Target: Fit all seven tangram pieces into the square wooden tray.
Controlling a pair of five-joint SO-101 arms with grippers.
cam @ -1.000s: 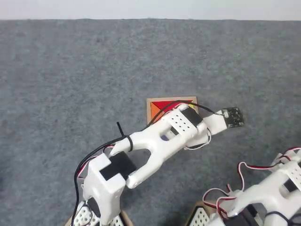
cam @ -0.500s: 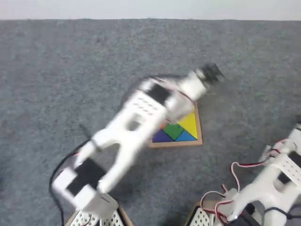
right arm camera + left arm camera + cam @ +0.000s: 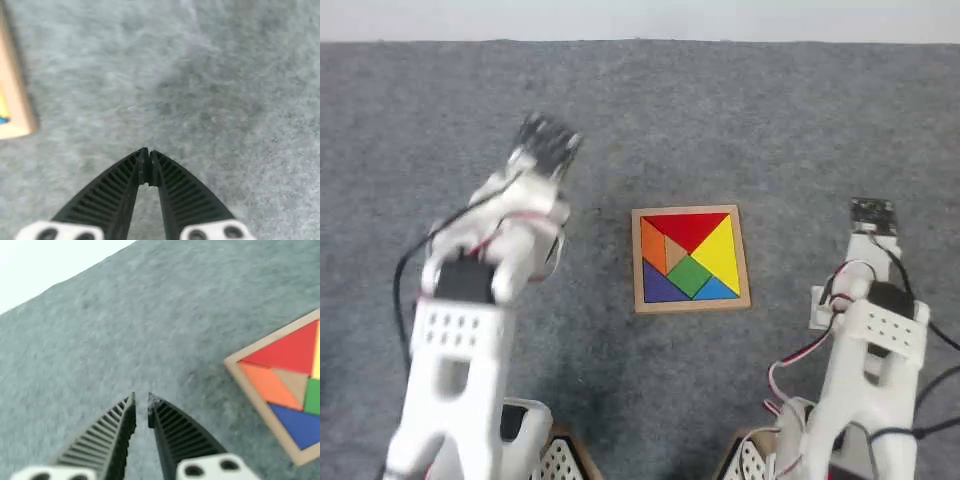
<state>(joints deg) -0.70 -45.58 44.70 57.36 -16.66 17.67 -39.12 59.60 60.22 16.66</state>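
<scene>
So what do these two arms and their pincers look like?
The left arm and right arm are white plastic with black motor blocks, hole-dotted panels and loose black, red and white wires. The left gripper and right gripper each have two black ribbed fingers tapering to points.

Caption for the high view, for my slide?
All seven tangram pieces sit in the square wooden tray on the grey mat, left arm and right arm flanking it.

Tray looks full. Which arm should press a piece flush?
Probably left: the left gripper, slightly open, has much of the square wooden tray within its wrist view; the right gripper, shut, catches its edge.
</scene>
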